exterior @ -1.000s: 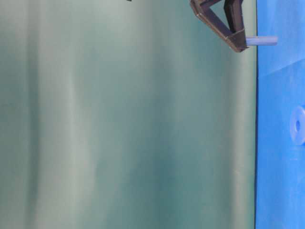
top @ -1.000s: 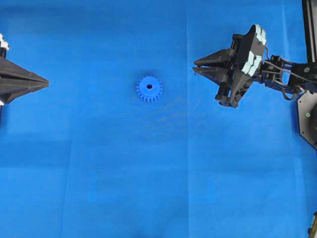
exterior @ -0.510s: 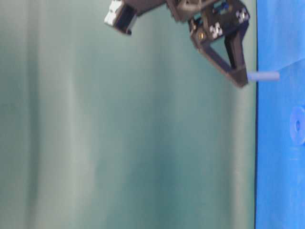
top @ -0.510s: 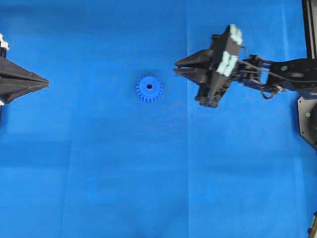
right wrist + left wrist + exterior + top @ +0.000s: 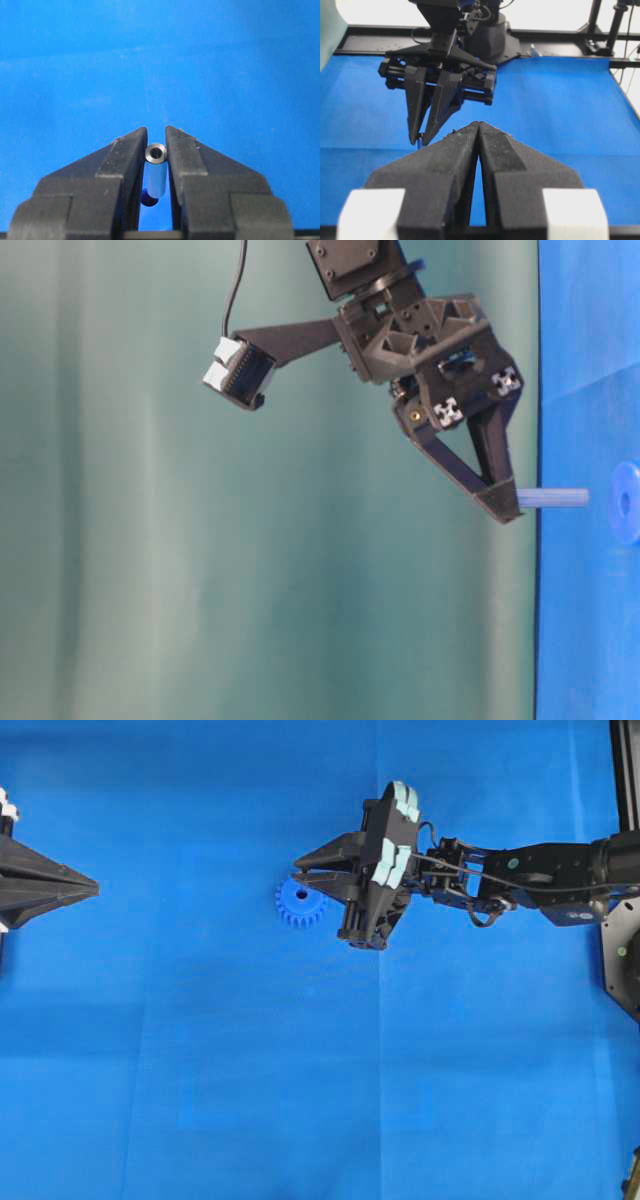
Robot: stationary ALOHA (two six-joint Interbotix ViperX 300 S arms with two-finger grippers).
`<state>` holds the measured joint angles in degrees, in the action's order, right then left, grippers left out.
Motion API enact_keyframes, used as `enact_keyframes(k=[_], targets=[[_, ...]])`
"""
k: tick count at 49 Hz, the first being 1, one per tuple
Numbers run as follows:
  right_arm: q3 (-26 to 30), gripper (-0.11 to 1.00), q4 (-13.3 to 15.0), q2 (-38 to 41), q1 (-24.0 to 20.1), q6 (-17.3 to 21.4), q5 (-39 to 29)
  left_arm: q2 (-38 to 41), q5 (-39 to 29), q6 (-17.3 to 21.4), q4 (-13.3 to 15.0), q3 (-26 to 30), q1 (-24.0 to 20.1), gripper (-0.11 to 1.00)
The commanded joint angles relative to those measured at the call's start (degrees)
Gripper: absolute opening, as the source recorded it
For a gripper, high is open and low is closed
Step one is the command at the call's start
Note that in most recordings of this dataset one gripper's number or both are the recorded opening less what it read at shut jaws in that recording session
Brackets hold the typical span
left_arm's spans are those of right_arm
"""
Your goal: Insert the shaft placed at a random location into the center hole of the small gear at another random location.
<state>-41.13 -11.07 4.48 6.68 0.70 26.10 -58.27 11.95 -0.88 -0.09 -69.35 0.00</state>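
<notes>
Where blue cloth [image 5: 200, 1070] ends, green backdrop [image 5: 250, 590] hangs

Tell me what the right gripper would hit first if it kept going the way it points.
Probably the gear: the right gripper points nearly level toward it, and the shaft it holds would touch first. Exact alignment with the hole is unclear.

Blue-covered table [image 5: 200, 1070]; small gear [image 5: 295, 905] flat on it, left of centre
</notes>
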Motion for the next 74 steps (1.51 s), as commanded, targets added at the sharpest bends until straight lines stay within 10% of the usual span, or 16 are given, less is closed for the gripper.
enact_keyframes(k=[1,74], targets=[[1.1,0.03,0.1,-0.8,0.1,-0.1,0.2,0.3,0.3,-0.1,-0.1,0.6,0.0,0.0],[1.1,0.03,0.1,-1.9,-0.4,-0.1,2.9,0.1,-0.1,-0.1,-0.1,0.6,0.0,0.0]])
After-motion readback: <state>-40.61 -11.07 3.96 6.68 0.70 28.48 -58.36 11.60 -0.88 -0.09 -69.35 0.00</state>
